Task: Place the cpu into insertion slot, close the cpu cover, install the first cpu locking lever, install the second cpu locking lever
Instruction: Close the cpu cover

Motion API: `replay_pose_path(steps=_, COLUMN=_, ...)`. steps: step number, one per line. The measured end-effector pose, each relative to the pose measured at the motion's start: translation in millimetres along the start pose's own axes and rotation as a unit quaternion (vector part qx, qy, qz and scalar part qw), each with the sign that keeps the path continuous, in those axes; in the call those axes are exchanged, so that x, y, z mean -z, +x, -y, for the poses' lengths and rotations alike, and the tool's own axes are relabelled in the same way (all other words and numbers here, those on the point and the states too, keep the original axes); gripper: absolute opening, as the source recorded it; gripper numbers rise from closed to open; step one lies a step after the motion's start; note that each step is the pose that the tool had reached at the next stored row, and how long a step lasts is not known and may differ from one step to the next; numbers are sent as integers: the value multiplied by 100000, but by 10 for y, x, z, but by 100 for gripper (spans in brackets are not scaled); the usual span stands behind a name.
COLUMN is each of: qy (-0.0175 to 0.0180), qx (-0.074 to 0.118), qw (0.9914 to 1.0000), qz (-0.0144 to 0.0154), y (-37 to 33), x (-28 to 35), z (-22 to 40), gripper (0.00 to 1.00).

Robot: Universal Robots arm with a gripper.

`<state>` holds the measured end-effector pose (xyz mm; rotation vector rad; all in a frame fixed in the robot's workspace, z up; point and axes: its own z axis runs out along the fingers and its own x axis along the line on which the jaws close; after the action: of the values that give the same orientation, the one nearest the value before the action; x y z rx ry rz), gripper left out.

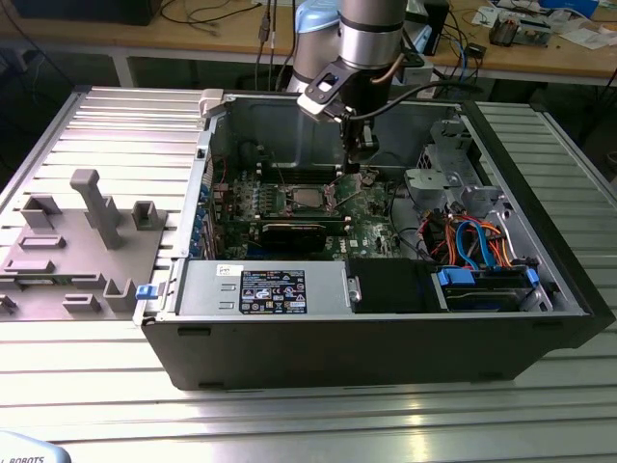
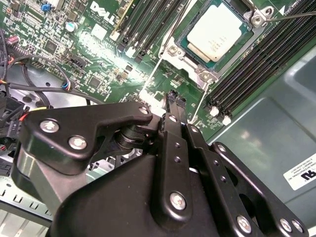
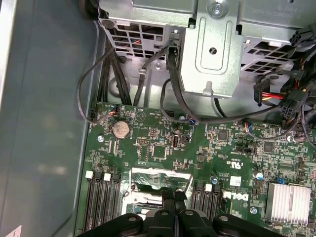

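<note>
The cpu (image 2: pixel 217 30), a square chip with a silvery top, lies flat in the insertion slot (image 2: pixel 205 75), whose metal rim runs around it on the green motherboard. In the exterior view the cpu (image 1: pixel 307 199) is inside the open computer case. The cpu cover (image 3: pixel 160 178) is a shiny metal frame, hinged up and tilted beside the slot. My gripper (image 2: pixel 175 96) hangs just over the cover's raised edge with its black fingers shut together and nothing visible between them. It also appears in the first wrist view (image 3: pixel 175 195) and in the exterior view (image 1: pixel 355 166). A thin metal lever (image 2: pixel 291 15) runs along the slot's far side.
Long black memory slots (image 2: pixel 256 64) flank the socket. A grey drive cage (image 3: pixel 212 49) with black cables stands close beside the board. Coloured cables (image 1: pixel 472 241) fill the case on the exterior view's right. A grey fixture block (image 1: pixel 87 212) sits on the table at that view's left.
</note>
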<state>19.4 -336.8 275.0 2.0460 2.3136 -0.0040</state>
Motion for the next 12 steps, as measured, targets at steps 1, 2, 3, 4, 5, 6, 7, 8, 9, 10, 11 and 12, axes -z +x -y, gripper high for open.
replay_pose_path(steps=1, qy=0, qx=-3, qw=100000, qz=-2, y=0, x=0, z=-2, gripper=11)
replay_pose_path(steps=2, qy=0, qx=3, qw=100000, qz=-1, y=-1, x=0, z=-5, gripper=11)
replay_pose_path(steps=3, qy=6, qx=-1, qw=100000, qz=-3, y=-1, x=0, z=-9, gripper=11)
replay_pose_path(steps=4, qy=5, qx=0, qw=100000, qz=0, y=-1, x=0, z=-11, gripper=11)
replay_pose_path(steps=5, qy=7, qx=2, qw=100000, qz=2, y=-2, x=0, z=-13, gripper=11)
replay_pose_path(steps=6, qy=11, qx=2, qw=100000, qz=-2, y=-2, x=-1, z=-15, gripper=11)
replay_pose_path(steps=7, qy=11, qx=0, qw=100000, qz=-1, y=-2, x=-1, z=-17, gripper=11)
replay_pose_path(steps=8, qy=12, qx=0, qw=100000, qz=-1, y=-2, x=-1, z=-20, gripper=11)
replay_pose_path(steps=9, qy=18, qx=2, qw=100000, qz=-2, y=-3, x=-1, z=-23, gripper=11)
replay_pose_path(steps=10, qy=23, qx=-1, qw=100000, qz=-1, y=-3, x=-1, z=-27, gripper=11)
replay_pose_path(steps=11, qy=24, qx=1, qw=100000, qz=-3, y=-4, x=-2, z=-31, gripper=11)
replay_pose_path(steps=12, qy=31, qx=0, qw=100000, qz=-6, y=-4, x=-2, z=-38, gripper=11)
